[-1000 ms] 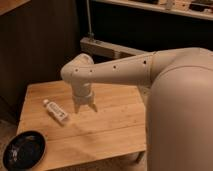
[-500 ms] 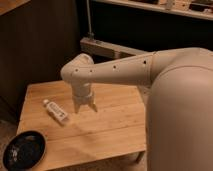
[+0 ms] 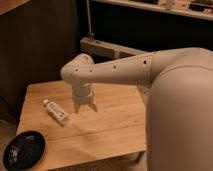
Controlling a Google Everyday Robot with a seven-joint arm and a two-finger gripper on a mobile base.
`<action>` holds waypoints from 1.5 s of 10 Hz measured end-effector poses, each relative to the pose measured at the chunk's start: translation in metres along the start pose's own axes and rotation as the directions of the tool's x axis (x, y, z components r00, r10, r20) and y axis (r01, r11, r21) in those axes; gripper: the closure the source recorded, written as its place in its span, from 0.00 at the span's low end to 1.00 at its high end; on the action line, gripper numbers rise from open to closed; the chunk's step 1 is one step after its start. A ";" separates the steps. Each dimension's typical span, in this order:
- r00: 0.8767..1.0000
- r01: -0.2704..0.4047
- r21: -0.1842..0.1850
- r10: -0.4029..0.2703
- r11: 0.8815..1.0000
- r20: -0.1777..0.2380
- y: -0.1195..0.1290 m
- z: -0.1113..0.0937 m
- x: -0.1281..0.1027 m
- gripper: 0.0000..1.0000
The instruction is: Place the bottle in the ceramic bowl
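Looking at the camera view, where do we put the gripper (image 3: pixel 85 106)? (Mara)

We see it hanging off the end of the pale arm (image 3: pixel 115 72), pointing straight down over the wooden surface (image 3: pixel 117 125), left of the middle. Its two fingers stand apart and nothing is between them, so we call it spread and empty. (Jon)

And the bottle (image 3: pixel 55 111)? (Mara)

It lies on its side on the surface just to the left of the gripper in the picture, apart from it, cap toward the back-left. Nothing touches it. (Jon)

Then the ceramic bowl (image 3: pixel 24 150)? (Mara)

It is down at the front-left corner, well apart from the bottle. It looks empty to us. Whether it sits wholly on the surface or partly past its edge, we cannot tell. (Jon)

So which step are we in? (Mara)

We judge it the approach to the pick: the bottle is not grasped and not lifted, so nearly all the task is ahead. (Jon)

What does the next move ask of us? (Mara)

We would shift the gripper sideways over the bottle's middle, turn the fingers across its slim body, lower, and close. Since it is round and lying flat, it may roll if only one finger meets it first. (Jon)
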 end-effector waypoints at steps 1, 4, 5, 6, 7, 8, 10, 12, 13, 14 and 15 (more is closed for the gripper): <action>1.000 0.000 0.000 0.000 1.000 0.000 0.000 0.000 0.000 0.35; 1.000 0.000 0.000 0.000 1.000 0.000 0.000 0.000 0.000 0.35; 1.000 0.000 0.000 0.000 1.000 0.000 0.000 0.000 0.000 0.35; 1.000 0.000 0.000 0.000 1.000 0.000 0.000 0.000 0.000 0.35; 1.000 0.000 0.000 0.000 1.000 0.000 0.000 0.000 0.000 0.35; 1.000 0.000 0.000 0.000 1.000 0.000 0.000 0.000 0.000 0.35; 1.000 0.000 0.000 0.000 1.000 0.000 0.000 0.000 0.000 0.35; 1.000 0.003 -0.001 -0.003 1.000 0.000 0.000 0.000 0.000 0.35; 1.000 0.013 -0.001 -0.013 1.000 0.000 0.000 0.000 0.001 0.35; 0.999 0.054 -0.008 -0.054 0.999 0.003 0.004 0.001 0.001 0.35; 0.989 0.150 -0.020 -0.150 0.988 0.012 0.011 0.001 0.002 0.35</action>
